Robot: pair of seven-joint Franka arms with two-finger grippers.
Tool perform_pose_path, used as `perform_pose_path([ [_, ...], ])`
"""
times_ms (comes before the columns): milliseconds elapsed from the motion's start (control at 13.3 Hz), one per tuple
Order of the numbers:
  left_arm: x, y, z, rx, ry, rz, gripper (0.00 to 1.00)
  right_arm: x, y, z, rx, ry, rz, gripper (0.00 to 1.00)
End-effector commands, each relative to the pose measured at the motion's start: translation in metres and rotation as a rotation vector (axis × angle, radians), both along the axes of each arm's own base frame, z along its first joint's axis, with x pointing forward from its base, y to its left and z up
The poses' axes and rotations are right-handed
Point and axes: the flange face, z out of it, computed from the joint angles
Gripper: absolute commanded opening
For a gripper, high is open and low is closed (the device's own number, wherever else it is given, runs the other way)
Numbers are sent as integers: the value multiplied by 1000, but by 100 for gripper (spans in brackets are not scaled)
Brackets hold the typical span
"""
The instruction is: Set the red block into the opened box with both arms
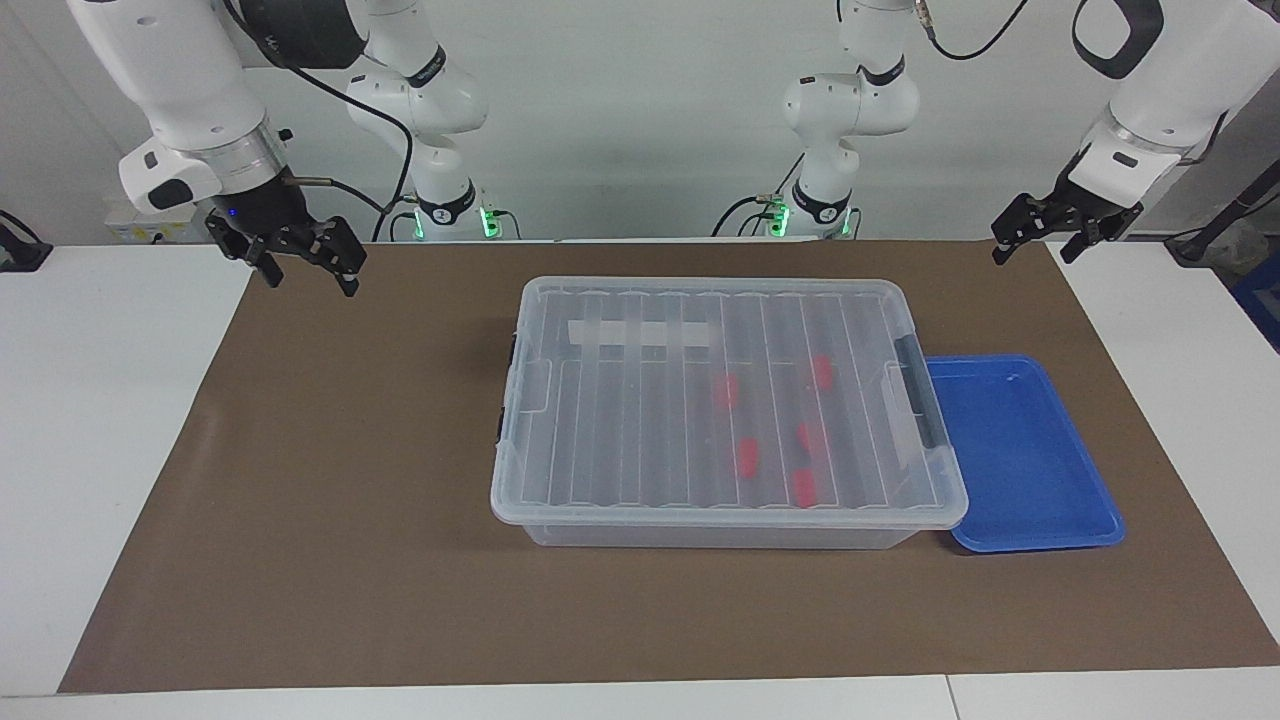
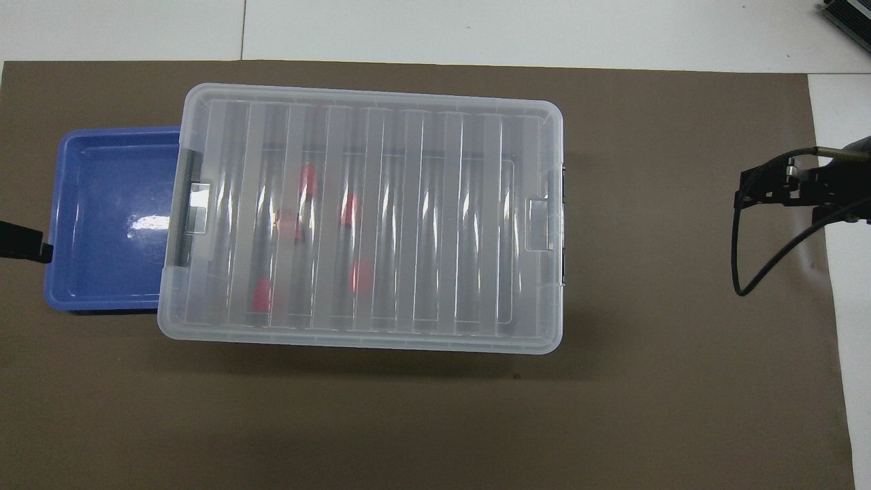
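Meanwhile, the box (image 1: 640, 420) sat on the brown mat (image 1: 330, 500) with its ribbed clear lid (image 2: 422, 204) fitted over it, its dark grey latch (image 1: 915, 385) at the end toward the left arm. Five red blocks lay inside it, seen through the lid and gathered in the half toward the left arm's end; the one farthest from the robots, the red block (image 1: 803, 487), lay close to the box's long wall. A white tape strip (image 1: 640, 333) ran across the part of the box nearest the robots. Just beside the box, at the left arm's end, lay a shallow blue tray (image 1: 1030, 470), its edge tucked under the rim of the lid. The right gripper (image 1: 305, 268) hung in the air over the mat's corner at the right arm's end, well apart from the box, its fingers spread and holding nothing. The left gripper (image 1: 1035, 243) hung over the mat's corner at the left arm's end, its fingers likewise spread and bare, well apart from the tray and the box.
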Motion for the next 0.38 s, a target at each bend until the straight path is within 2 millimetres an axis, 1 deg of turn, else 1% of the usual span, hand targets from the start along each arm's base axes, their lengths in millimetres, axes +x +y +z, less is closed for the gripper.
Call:
perform_pose_path([
  [0,-7,0,0,6,-16,-5,100,-9,4,0,-16,19,21,100],
  [150,-7,1,0,7,-16,-5,100,-12,9,1,-18,17,29,100],
  [300,-7,1,0,8,-16,-5,100,-15,10,-1,-18,23,30,100],
])
